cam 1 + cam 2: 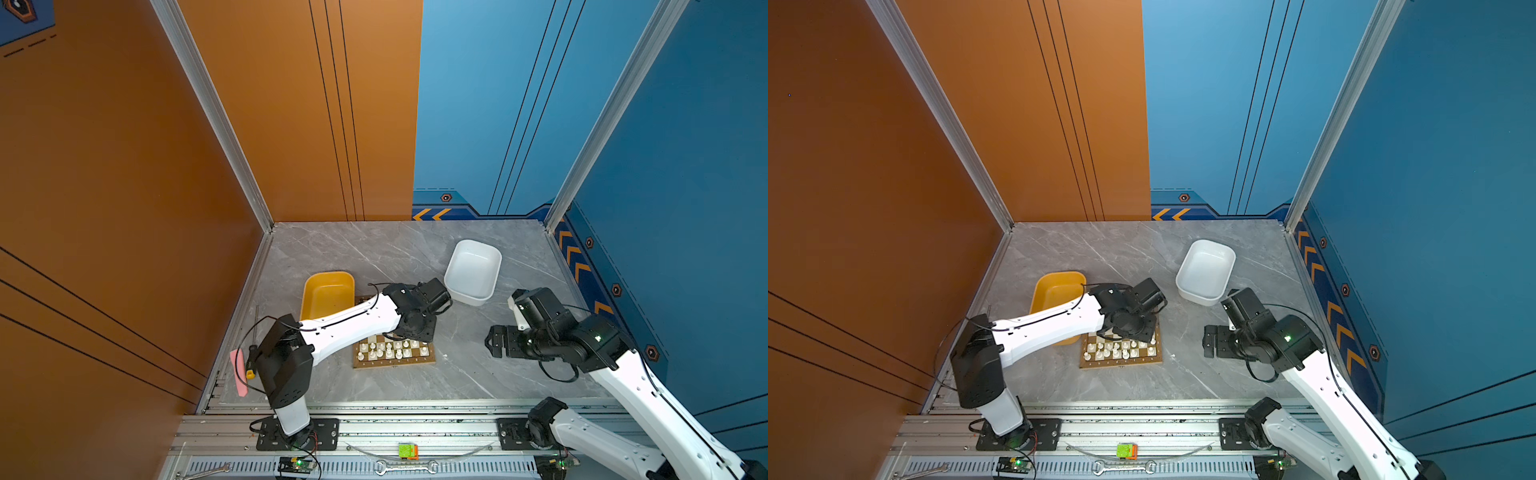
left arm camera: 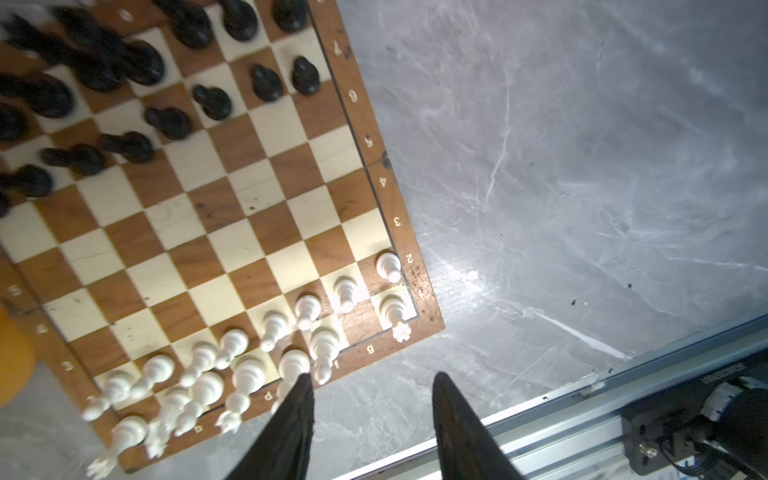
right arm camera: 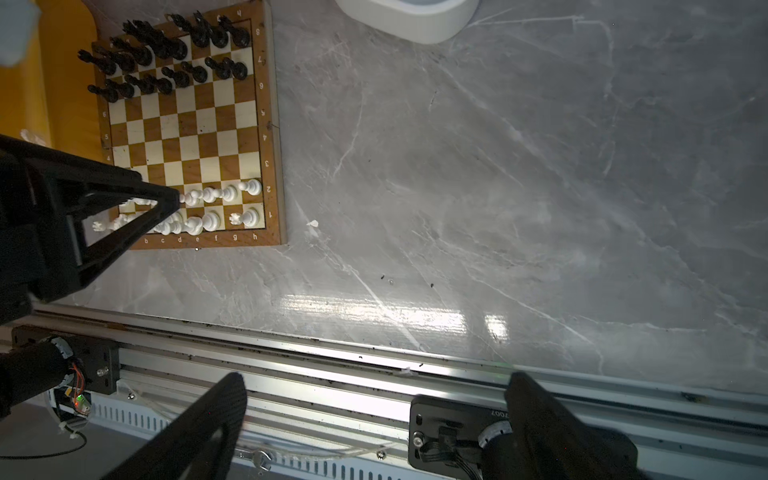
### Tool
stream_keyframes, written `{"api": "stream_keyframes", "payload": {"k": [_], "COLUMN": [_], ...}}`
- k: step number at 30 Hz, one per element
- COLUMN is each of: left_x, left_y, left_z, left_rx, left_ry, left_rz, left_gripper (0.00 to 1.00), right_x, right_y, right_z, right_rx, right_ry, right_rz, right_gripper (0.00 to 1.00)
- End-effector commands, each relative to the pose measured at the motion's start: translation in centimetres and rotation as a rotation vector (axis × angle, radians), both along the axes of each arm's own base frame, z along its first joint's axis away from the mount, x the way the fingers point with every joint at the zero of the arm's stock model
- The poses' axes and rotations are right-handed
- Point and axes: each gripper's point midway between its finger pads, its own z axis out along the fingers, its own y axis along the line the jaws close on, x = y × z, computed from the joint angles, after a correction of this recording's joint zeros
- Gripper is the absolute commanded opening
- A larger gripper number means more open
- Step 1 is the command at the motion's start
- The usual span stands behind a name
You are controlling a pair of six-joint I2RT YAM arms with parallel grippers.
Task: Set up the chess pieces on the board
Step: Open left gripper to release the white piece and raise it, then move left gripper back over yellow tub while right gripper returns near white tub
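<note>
In both top views the left arm (image 1: 349,322) stretches from the lower left to the centre, its wrist bent down over the board (image 1: 395,362). The board lies mid-table, with a yellow tub (image 1: 316,303) just beside its upper left corner and a white tub (image 1: 473,270) to the upper right. The white tub shows only a bare floor, but a white piece lies in the yellow tub. White pieces (image 1: 390,350) stand in two rows along the board's lower edge. The right arm (image 1: 615,365) is folded at the right, well apart from the board.

In the left wrist view the board fills the upper left, with black pieces (image 2: 168,122) at the top left and white ones at the lower left. At the bottom the left gripper (image 2: 372,376) has its fingers apart with nothing between them, the gap over bare table (image 2: 582,166). One fingertip (image 2: 301,386) overlaps a white back-row piece; contact cannot be told.

In the right wrist view the right gripper (image 3: 376,380), at the bottom, gapes wide and holds nothing, above the rail (image 3: 332,365). The board sits upper left, and the left gripper's tip is over the white rows.
</note>
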Motion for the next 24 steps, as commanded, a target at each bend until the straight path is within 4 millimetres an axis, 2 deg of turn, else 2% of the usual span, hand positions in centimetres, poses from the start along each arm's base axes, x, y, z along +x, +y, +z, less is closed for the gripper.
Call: {"api": "stream_keyframes", "payload": {"k": [1, 6, 9, 12, 18, 23, 24], "left_x": [1.1, 1.7, 1.4, 1.3, 2.3, 4.1, 3.6], "left_y": [5.3, 14.9, 19.5, 22.6, 26.2, 28.1, 28.4], "left_z": [1.9, 0.8, 0.1, -0.4, -1.8, -3.7, -4.9], "left_rx": [0.084, 0.172, 0.192, 0.195, 0.227, 0.207, 0.217], "left_ry": [-0.057, -0.055, -0.041, -0.019, 0.025, 0.056, 0.086], "left_rz": [0.126, 0.34, 0.444, 0.526, 0.598, 0.649, 0.65], "left_gripper": [0.48, 0.49, 0.5, 0.49, 0.46, 0.43, 0.42], "right_x": [2.6, 5.3, 6.7, 8.2, 11.0, 13.0, 13.3], "right_y": [2.2, 5.0, 6.5, 7.8, 10.0, 11.7, 12.0], "right_z": [1.4, 0.9, 0.5, 0.3, 0.0, -0.1, 0.0], "right_rx": [0.043, 0.07, 0.078, 0.082, 0.086, 0.093, 0.095], "right_ry": [-0.058, -0.048, -0.034, -0.026, -0.014, 0.001, -0.001], "right_rz": [0.061, 0.118, 0.142, 0.165, 0.194, 0.216, 0.218], "right_gripper": [1.0, 1.0, 1.0, 1.0, 1.0, 1.0, 1.0]}}
